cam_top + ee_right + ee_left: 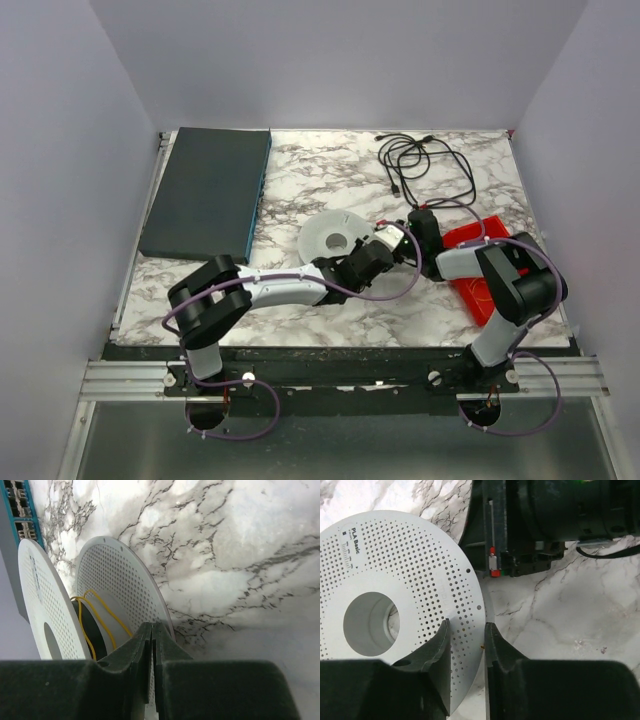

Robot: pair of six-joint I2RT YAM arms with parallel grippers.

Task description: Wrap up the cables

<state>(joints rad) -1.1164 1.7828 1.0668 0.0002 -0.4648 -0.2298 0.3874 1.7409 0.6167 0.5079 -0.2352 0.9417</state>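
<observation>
Cables [96, 611]: thin yellow strands in a few loose loops around the hub between the two white perforated discs of the spool [122, 577], at 9 o'clock in the right wrist view.

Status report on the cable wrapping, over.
Left gripper slightly open at spool rim. Right gripper nearly shut by spool flange. Yellow cable loosely looped between flanges. Black cord far back, apart.

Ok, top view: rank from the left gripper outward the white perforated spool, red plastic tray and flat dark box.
1. White perforated spool, directly at the left gripper fingertips.
2. Red plastic tray, off to the right.
3. Flat dark box, at the far left.
</observation>
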